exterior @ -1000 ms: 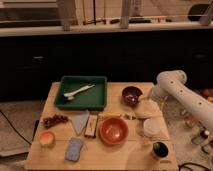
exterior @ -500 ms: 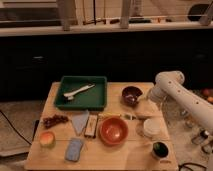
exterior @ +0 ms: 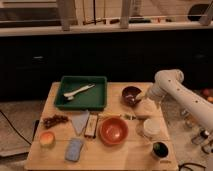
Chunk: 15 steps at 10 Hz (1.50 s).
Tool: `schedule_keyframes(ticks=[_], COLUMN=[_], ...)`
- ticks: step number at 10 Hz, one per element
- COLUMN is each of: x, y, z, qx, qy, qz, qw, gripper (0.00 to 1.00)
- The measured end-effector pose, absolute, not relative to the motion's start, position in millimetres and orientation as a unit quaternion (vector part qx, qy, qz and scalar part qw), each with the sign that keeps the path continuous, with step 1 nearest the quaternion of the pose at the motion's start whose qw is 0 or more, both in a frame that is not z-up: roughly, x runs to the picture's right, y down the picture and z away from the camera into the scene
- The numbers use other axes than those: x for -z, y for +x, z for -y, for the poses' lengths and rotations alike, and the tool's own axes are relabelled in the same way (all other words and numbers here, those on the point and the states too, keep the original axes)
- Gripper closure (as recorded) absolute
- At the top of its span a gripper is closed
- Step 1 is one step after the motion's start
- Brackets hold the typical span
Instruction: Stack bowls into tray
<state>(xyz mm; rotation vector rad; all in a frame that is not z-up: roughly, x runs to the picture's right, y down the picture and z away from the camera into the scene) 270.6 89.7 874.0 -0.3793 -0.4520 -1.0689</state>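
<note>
A: Change since half a second ago: the white arm (exterior: 175,92) sits a little further left, with its elbow nearer the maroon bowl (exterior: 131,95). Nothing on the table has shifted.

B: Noted. Where is the gripper?

A: The gripper (exterior: 144,98) hangs at the arm's lower end, just beside the right rim of the maroon bowl and above a tan lump (exterior: 146,108). Whether it touches the bowl cannot be told.

B: Open or closed?

A: That cannot be told either. The end of the arm blends into the tan lump.

B: Task items?

A: The tray (exterior: 98,82) is dark green and lies at the back left of the wooden table (exterior: 50,161). A white utensil (exterior: 78,91) lies diagonally inside it. Both bowls stand on the table outside the tray. The maroon bowl is upright to the right of the tray and apart from it. The orange-red bowl (exterior: 114,130) is upright nearer the front, mid-table, well apart from the maroon one.

B: And the rest?

A: At the front left are a blue-grey pad (exterior: 74,149) and a round fruit (exterior: 47,138), with dark grapes (exterior: 55,120) behind the fruit. A grey triangular piece (exterior: 80,121) and a brown bar (exterior: 90,126) lie between the tray and the orange-red bowl. A white cup (exterior: 151,127) stands just to the right of that bowl. A dark cup (exterior: 160,149) stands near the front right corner.
</note>
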Motion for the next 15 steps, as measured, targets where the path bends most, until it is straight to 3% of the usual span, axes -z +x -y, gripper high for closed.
schedule_keyframes(ticks=[10,12,13,15], x=[-911.8,-920.3,-926.6,-932.2], y=[259.2,260.5,265.1,268.5], z=[-91.9,-92.4,-95.6,-97.0], qx=[0.466,0.46,0.453,0.447], qy=[-0.187,-0.191,-0.197,-0.198], qz=[0.205,0.202,0.202,0.205], qw=[0.84,0.843,0.845,0.848], gripper=[0.23,0.38,0.53,0.71])
